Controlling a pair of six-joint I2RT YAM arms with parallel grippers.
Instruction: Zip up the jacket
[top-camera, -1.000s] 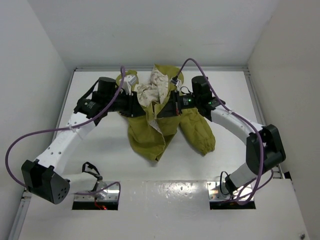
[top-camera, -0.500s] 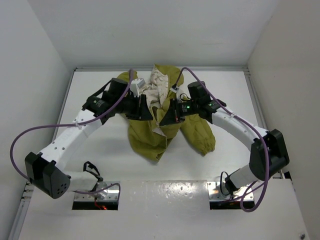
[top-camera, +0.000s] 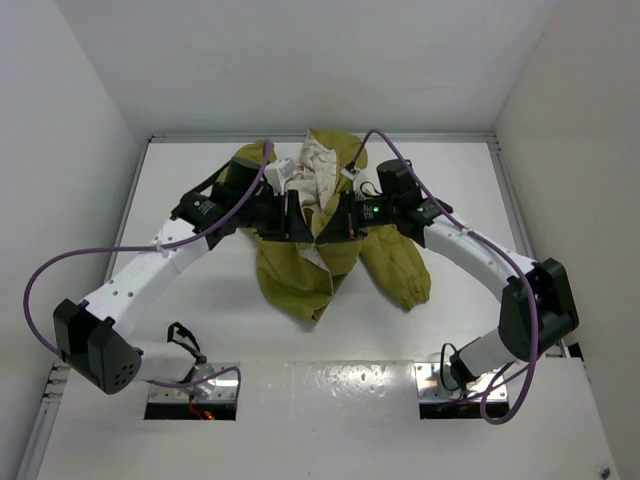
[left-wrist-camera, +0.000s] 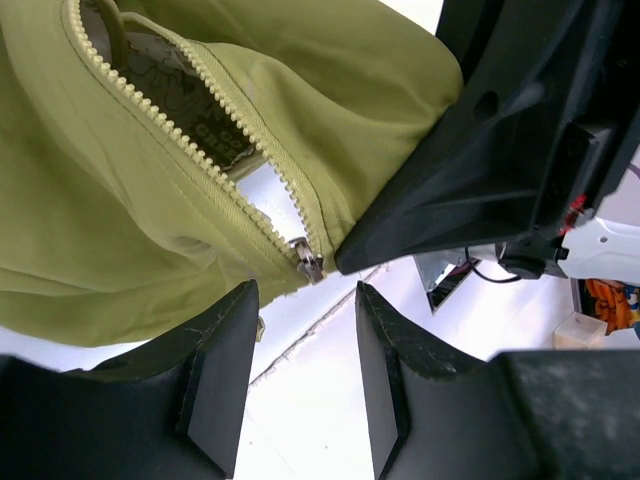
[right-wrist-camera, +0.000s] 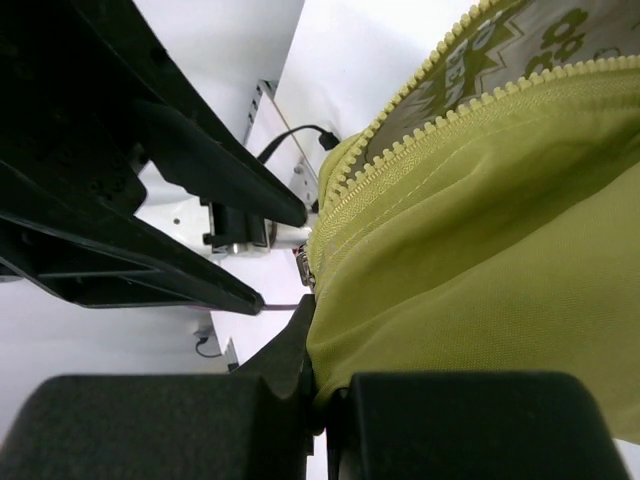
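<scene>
**Jaws drawn in on the zip's lower end**
On the left gripper (left-wrist-camera: 303, 320) the jaws are part open, with the zipper slider (left-wrist-camera: 308, 263) framed at 12 o'clock. On the right gripper (right-wrist-camera: 318, 400) they are clamped on the jacket (top-camera: 300, 280), which is heaped toward 12 o'clock on the desk (top-camera: 225, 300). Both wrists are now set closer together than a second ago, so the slider is judged ready for gripping.

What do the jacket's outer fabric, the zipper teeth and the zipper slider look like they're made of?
The jacket: matte olive-yellow woven cloth, likely cotton or a blend; it creases softly and shows no sheen. The zipper teeth: chunky, pale yellow and moulded, probably plastic, matched to the fabric colour. The zipper slider: small, grey and glinting, seemingly metal, though too small to be sure.
</scene>
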